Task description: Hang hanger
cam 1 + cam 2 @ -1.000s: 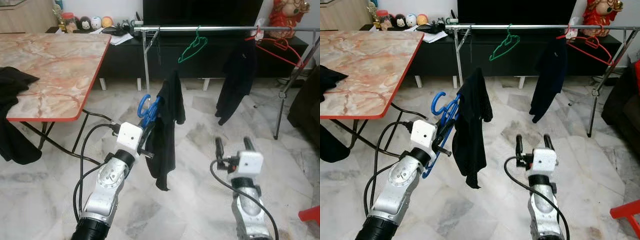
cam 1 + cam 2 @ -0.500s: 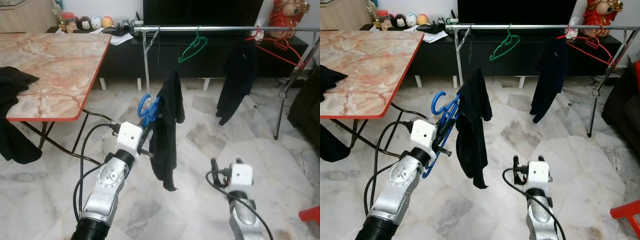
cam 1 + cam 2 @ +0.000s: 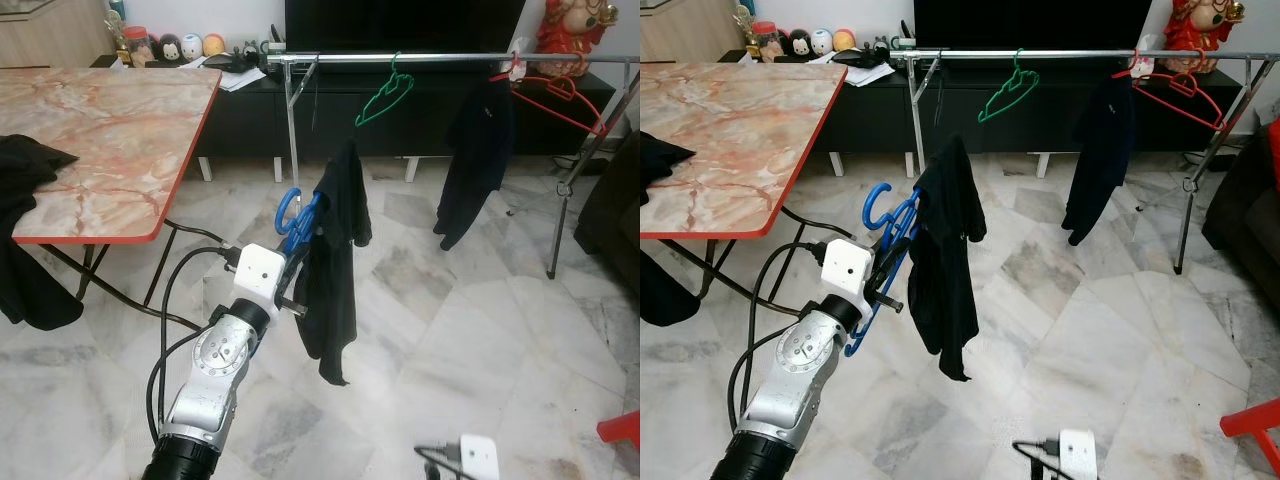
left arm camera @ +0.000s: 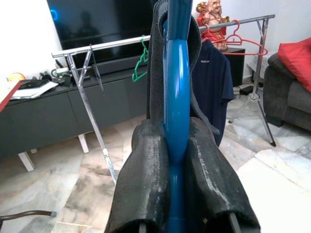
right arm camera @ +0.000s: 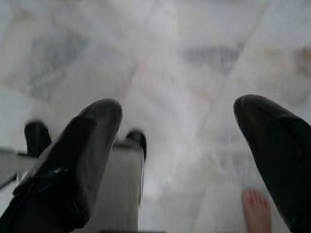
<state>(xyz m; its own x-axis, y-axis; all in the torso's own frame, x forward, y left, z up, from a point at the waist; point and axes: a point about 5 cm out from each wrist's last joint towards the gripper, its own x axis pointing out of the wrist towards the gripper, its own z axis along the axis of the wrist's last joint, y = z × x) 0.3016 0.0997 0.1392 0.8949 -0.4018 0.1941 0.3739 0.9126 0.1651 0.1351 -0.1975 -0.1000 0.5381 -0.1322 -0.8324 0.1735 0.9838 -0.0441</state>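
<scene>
My left gripper [image 3: 293, 283] is shut on the lower part of a blue hanger [image 3: 297, 223], held upright at mid-height. A black garment [image 3: 335, 260] drapes from the hanger and hangs to its right. In the left wrist view the two black fingers [image 4: 146, 189] clamp the blue hanger [image 4: 177, 73] between them. Farther ahead, a silver clothes rail [image 3: 440, 57] spans the room. My right gripper [image 5: 180, 145] is open, low down, pointing at the marble floor.
A green hanger [image 3: 385, 98], a dark shirt [image 3: 475, 160] and a red hanger [image 3: 550, 90] are on the rail. A marble-top table [image 3: 100, 130] with black cloth [image 3: 20, 165] stands left. A dark sofa [image 3: 612, 205] is right. A person's bare foot [image 5: 255, 211] is near my right gripper.
My right arm has dropped, so just its wrist box remains at the bottom edge. The left arm and hanger have stayed put; the garment swayed slightly.
</scene>
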